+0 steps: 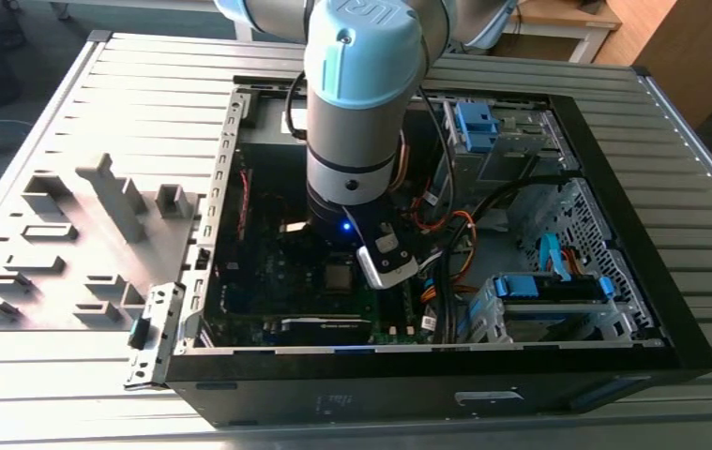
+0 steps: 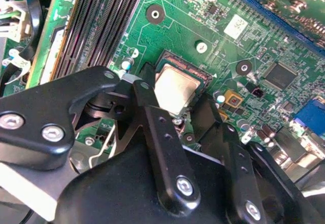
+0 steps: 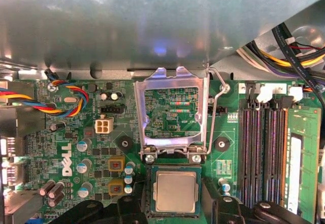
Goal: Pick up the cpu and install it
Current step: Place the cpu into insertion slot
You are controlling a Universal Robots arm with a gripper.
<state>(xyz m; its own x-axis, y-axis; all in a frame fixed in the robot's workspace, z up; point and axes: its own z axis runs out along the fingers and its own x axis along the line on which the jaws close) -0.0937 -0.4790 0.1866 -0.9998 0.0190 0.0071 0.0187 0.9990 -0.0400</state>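
The cpu [image 3: 175,191], a small square chip with a dull silver top, lies flat in the dark socket on the green motherboard [image 3: 61,148]. It also shows in the second wrist view, cpu [image 2: 175,88]. My gripper [image 2: 175,99] hangs just above it, open, with one black finger on each side of the socket. The fingertips [image 3: 133,204] stand a little outside the chip's edges and do not touch it. In the exterior view the arm [image 1: 356,159] reaches down into the open computer case [image 1: 656,309].
The socket's metal load plate [image 3: 171,113] stands swung up, its wire lever [image 3: 216,112] raised beside it. Memory slots [image 3: 264,153] run along one side, and cable bundles [image 3: 299,51] hang nearby. A grey fixture tray [image 1: 68,244] lies at the exterior view's left.
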